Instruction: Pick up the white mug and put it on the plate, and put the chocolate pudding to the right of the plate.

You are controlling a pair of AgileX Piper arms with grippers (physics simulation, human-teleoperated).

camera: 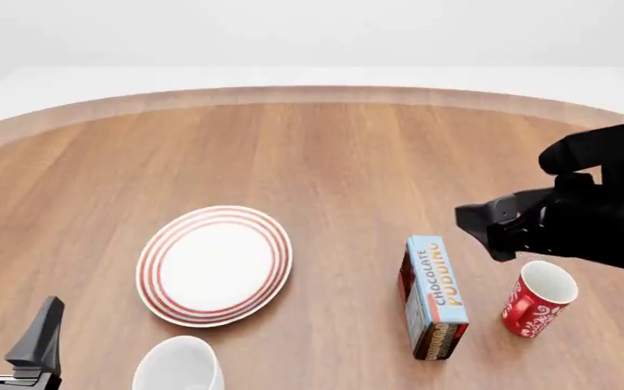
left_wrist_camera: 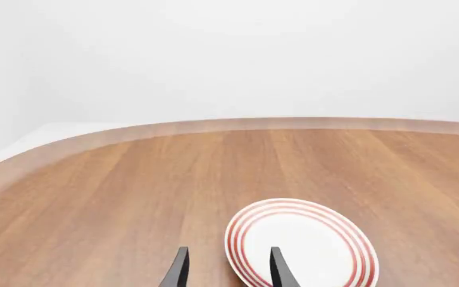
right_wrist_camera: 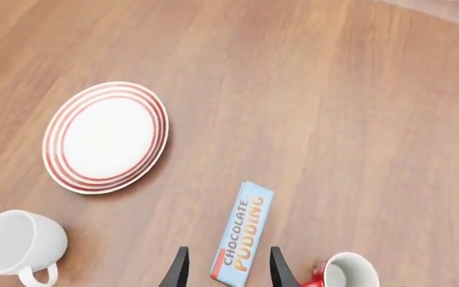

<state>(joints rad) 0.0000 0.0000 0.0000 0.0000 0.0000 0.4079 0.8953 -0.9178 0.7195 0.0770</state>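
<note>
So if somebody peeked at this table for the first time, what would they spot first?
Probably the round white plate with red rings, lying left of the middle of the brown wooden table. Next, the blue-topped chocolate pudding carton to its right, with a red patterned mug beside that, under the black right arm. A plain white ceramic mug sits at the near edge, just below the plate.

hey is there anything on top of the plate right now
No. The plate shows a bare white centre inside its red rings in all three views. The white mug stands on the table beside it, nearer the camera. What lies beneath the plate is covered.
</note>
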